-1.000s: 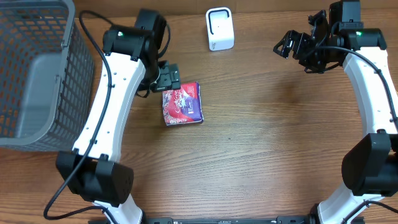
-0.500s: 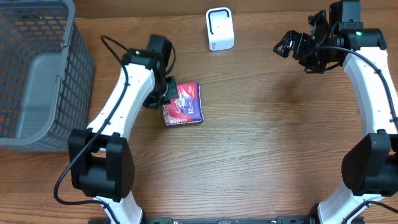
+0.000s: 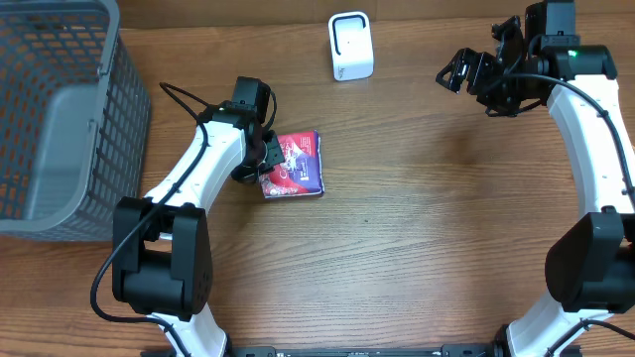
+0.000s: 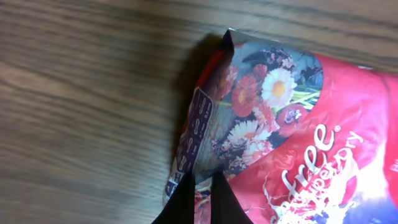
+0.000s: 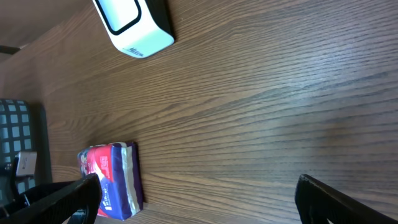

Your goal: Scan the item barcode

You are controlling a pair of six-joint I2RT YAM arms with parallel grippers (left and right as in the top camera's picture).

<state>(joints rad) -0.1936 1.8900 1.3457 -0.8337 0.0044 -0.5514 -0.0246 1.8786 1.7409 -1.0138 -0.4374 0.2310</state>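
While the left gripper (image 4: 200,198) is pinching shut on the wrapper edge of the floral pack (image 3: 295,167), that pack is lying flat on the table (image 3: 417,228), near the scanner (image 3: 350,46) but not in front of it. The right gripper (image 3: 454,71) is hovering w/ jaws wide apart, holding nothing. Prob. early stage: the grasp is getting done, while lift, carry & showing the barcode are all pending

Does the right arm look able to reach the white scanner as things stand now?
Probably yes. The right hand is open and hovers beside the white scanner, with only bare table between them. The left hand and the packet lie well aside.
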